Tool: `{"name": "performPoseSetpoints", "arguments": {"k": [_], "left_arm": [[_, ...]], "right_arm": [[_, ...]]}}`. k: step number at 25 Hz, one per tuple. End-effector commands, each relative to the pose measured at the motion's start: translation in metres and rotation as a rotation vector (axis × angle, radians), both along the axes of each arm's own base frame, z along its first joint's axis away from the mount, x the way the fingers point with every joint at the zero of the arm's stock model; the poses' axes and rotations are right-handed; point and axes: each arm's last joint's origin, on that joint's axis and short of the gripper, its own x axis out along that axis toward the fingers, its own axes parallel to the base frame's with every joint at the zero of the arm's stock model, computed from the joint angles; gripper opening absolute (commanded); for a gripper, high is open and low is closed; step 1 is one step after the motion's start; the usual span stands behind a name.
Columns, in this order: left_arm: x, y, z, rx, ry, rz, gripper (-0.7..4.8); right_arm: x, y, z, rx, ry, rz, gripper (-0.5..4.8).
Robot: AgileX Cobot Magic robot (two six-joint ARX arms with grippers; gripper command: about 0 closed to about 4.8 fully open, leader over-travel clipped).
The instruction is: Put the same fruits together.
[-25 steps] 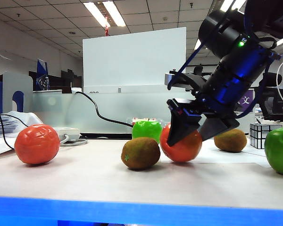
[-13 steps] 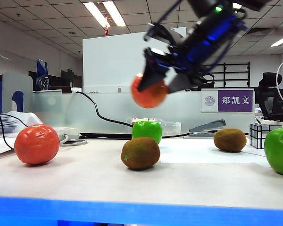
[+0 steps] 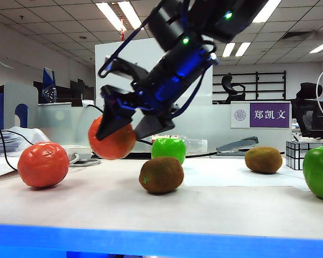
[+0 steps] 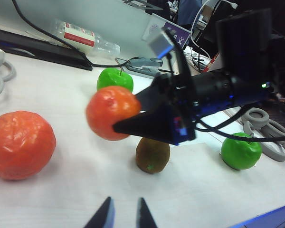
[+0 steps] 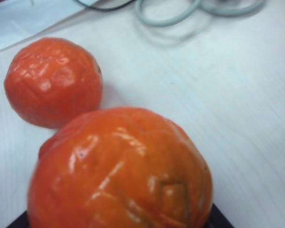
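Note:
My right gripper [image 3: 117,135] is shut on an orange [image 3: 112,142] and holds it in the air, just above the table. It hangs a little right of the other orange [image 3: 43,164], which rests on the table; the right wrist view shows the held orange [image 5: 118,171] close to that resting orange [image 5: 52,80]. A kiwi [image 3: 161,174] lies in the middle, with a green apple [image 3: 168,148] behind it. A second kiwi [image 3: 264,159] and a second apple [image 3: 318,172] sit at the right. My left gripper [image 4: 124,209] hovers over bare table, open by a narrow gap, holding nothing.
A black-and-white cube [image 3: 296,153] stands at the far right. A coiled cable [image 5: 180,12] and a white box [image 3: 75,152] lie behind the left orange. A plastic bottle [image 4: 85,38] and a stapler [image 3: 237,145] lie along the back.
My right gripper lifted the orange from beside the middle kiwi, carried it up and to the left, and has come down near the left orange. The left gripper stayed still.

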Motion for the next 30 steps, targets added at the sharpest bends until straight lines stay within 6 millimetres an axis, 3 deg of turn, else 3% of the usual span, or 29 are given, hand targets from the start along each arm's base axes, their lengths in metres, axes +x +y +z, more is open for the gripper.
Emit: {"name": "performPoseSetpoints", "arguments": {"k": [1,14,30], "left_arm": [[0.000,0.000,0.002,0.002,-0.019,-0.003,0.76],[0.000,0.000,0.002,0.002,-0.019,0.001,0.76],[0.000,0.000,0.002,0.003,-0.019,0.009,0.76]], "right_arm": [[0.003,0.010,0.000,0.015,-0.015,0.021,-0.06],[0.011,0.025,-0.002,0.030,-0.018,0.046,-0.06],[0.007,0.036,-0.024,-0.005,0.024,0.078,-0.05]]}}
